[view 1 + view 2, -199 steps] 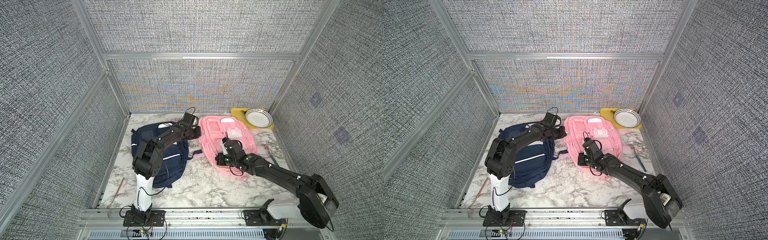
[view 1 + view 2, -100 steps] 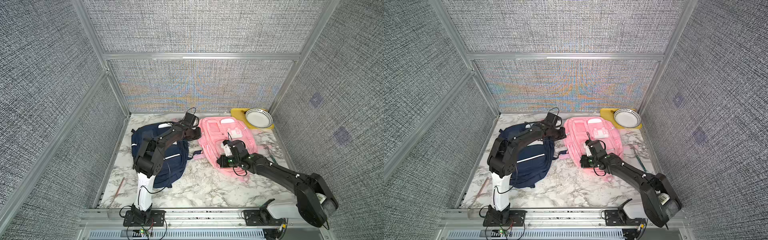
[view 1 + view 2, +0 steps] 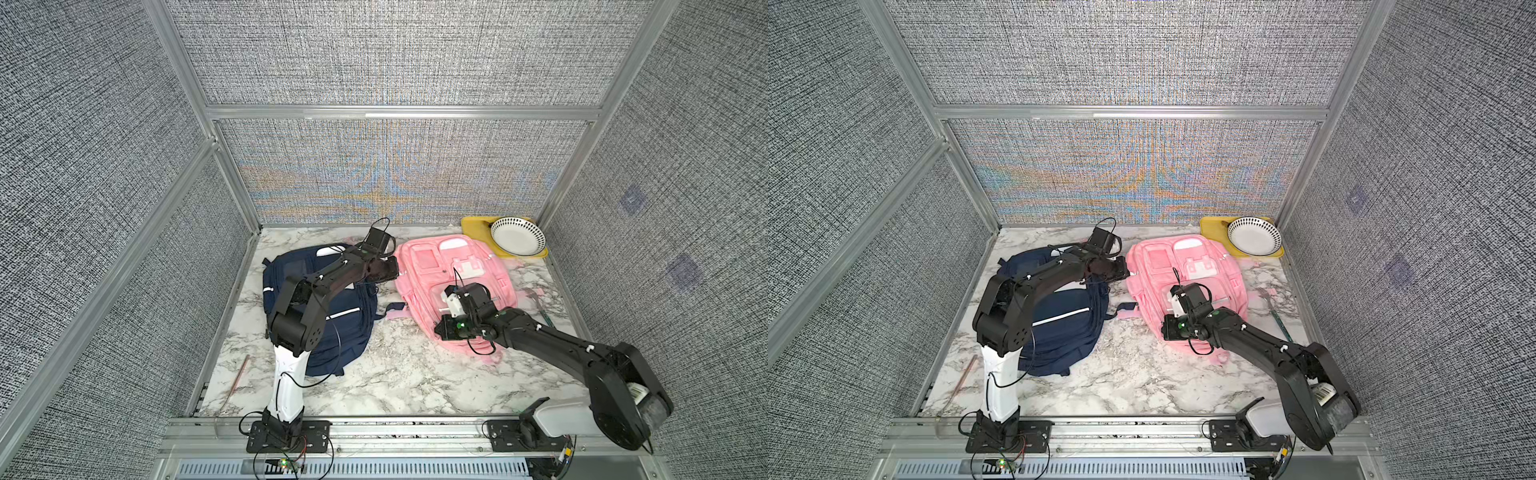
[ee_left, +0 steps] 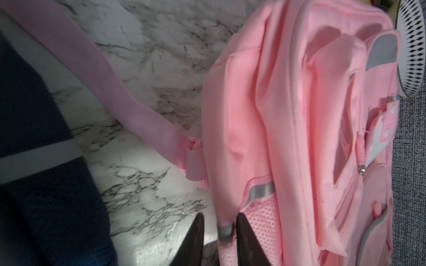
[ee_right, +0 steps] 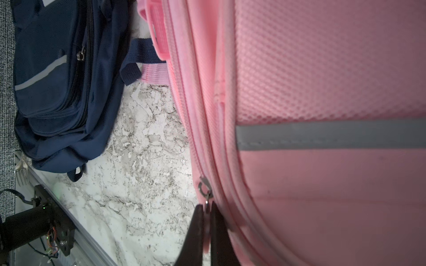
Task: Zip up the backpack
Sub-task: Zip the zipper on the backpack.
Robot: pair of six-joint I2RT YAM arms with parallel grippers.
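A navy bag (image 3: 353, 332) lies left on the table (image 3: 395, 374). A bowl (image 3: 517, 237) sits on a tray (image 3: 473, 226) in the far right corner, with a fork (image 3: 1276, 316) at the right and a stick (image 3: 237, 380) near left. The pink bag (image 3: 432, 266) lies flat, right of centre. In both top views the right arm covers its near end. The right gripper (image 5: 206, 205) is pinched on the metal pull (image 5: 207, 200); behind the fingers the zip is cut off. The left gripper (image 4: 220, 215) stands apart, astride the bag's left edge.
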